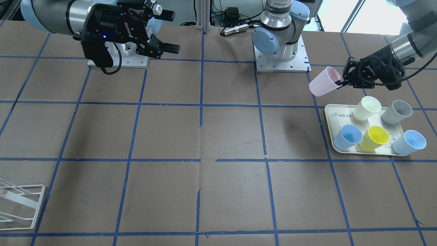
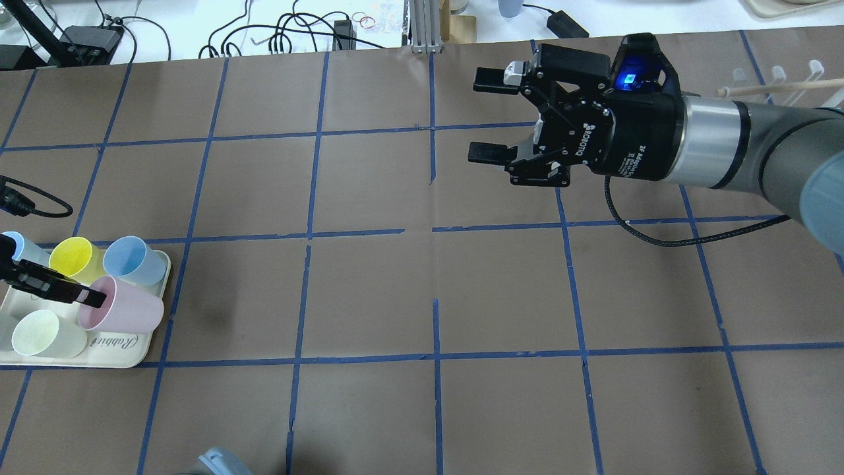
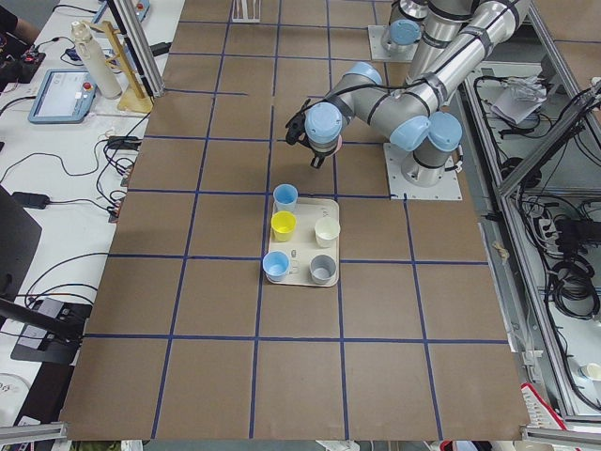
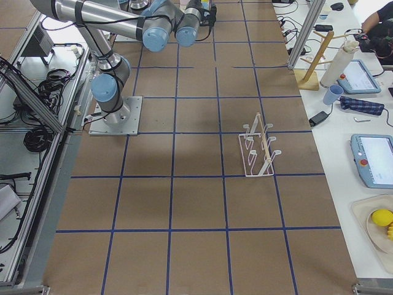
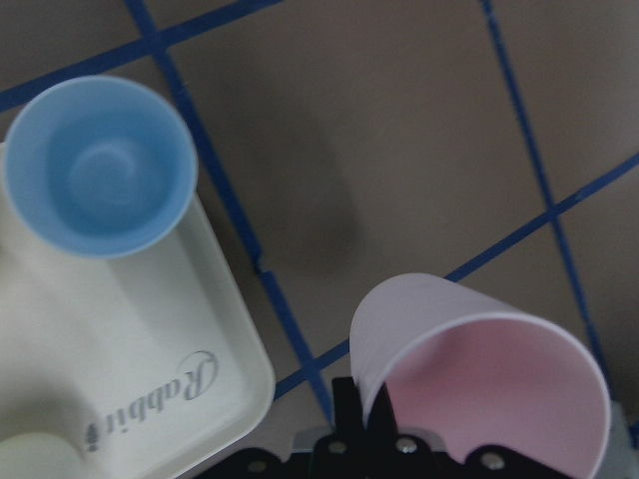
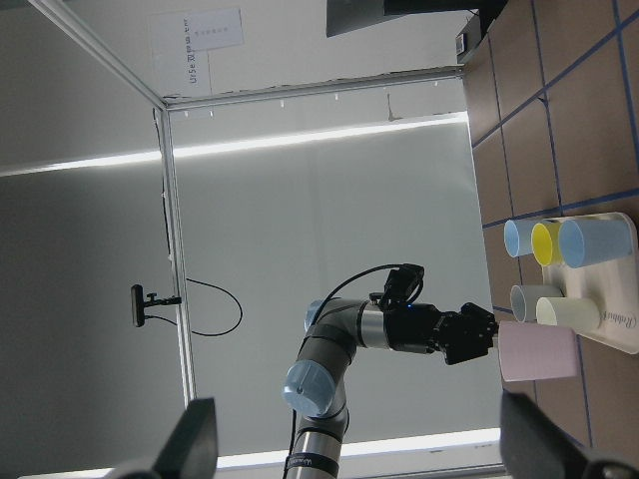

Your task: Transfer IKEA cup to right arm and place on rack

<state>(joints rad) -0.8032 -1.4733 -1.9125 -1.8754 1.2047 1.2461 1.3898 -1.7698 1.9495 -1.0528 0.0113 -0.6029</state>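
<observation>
Left gripper [image 1: 344,82] pinches the IKEA cup [image 1: 322,86] by its rim, one finger inside, held aloft just beside the tray [image 1: 330,118]. Cup axis near horizontal, base pointing toward right gripper [image 1: 170,31], which is wide open, empty, well away from tray.

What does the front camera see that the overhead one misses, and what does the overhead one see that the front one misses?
Only the front view shows the whole grey cup on the tray and the left arm's base. Only the overhead view shows the tangle of black cables across the table from the arms' bases. Both show the left gripper shut on the pink cup, which is tilted in the air. Both also show the right gripper open and empty, the yellow cup and part of the rack.
</observation>
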